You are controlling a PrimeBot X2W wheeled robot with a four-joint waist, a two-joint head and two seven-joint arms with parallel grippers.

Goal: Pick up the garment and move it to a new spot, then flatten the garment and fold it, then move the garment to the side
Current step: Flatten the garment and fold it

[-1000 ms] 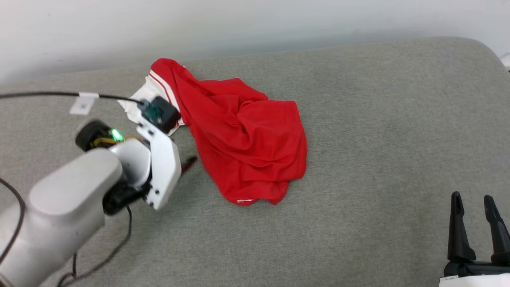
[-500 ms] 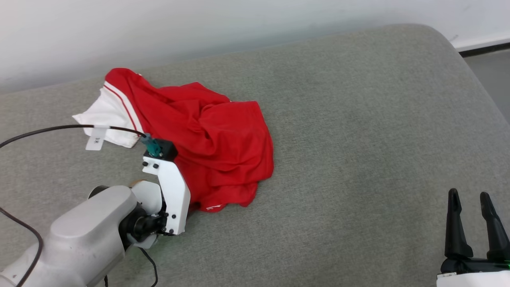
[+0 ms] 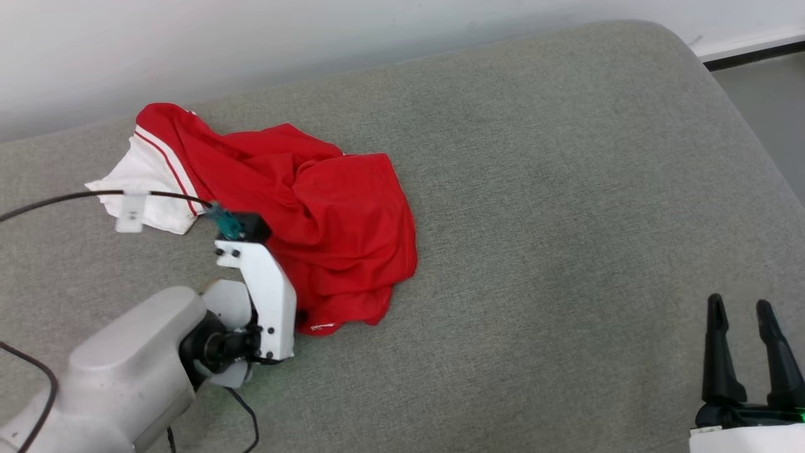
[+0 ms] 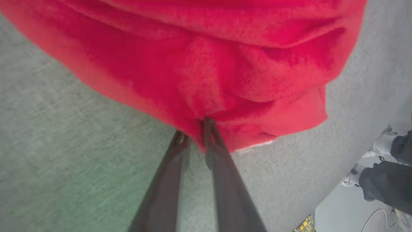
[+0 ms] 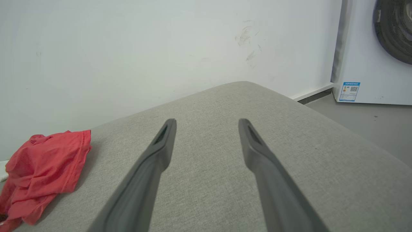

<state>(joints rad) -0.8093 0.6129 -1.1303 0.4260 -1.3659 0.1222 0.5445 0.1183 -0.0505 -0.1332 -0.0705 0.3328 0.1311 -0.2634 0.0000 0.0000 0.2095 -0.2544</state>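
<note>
Left wrist view: the garment [image 4: 225, 64] was a soft red heap, crumpled in loose folds on the grey cushion [image 4: 64, 145]. The left gripper [image 4: 194, 129] stood with its two dark fingers almost together, clamped on a pucker of cloth at the heap's near lower edge, with creases fanning out from the pinch. In the head view the heap lay on the cushion's left part, toward the back, with a white sleeve [image 3: 148, 189] edged in red stripes spread flat at its far left and a hem curling under at the near side. It looked light and limp, with no stiffness to hold any shape. Lifted by one pinch, it would probably hang in a bunch, trail across the cushion, and perhaps slide free if only a thin fold was caught. Nothing about it seemed fragile. For flattening, the doubled hem corners, the shoulder seams or the striped sleeve trim would likely give a firmer hold than the middle of the body cloth. The right gripper [image 3: 745, 308] waited well apart at the cushion's near right, with its fingers spread wide and nothing between them. Farther out were the pale wall [image 3: 314, 38], a washing machine [image 5: 370, 64] and a person's legs [image 4: 386, 180] on the floor.
</note>
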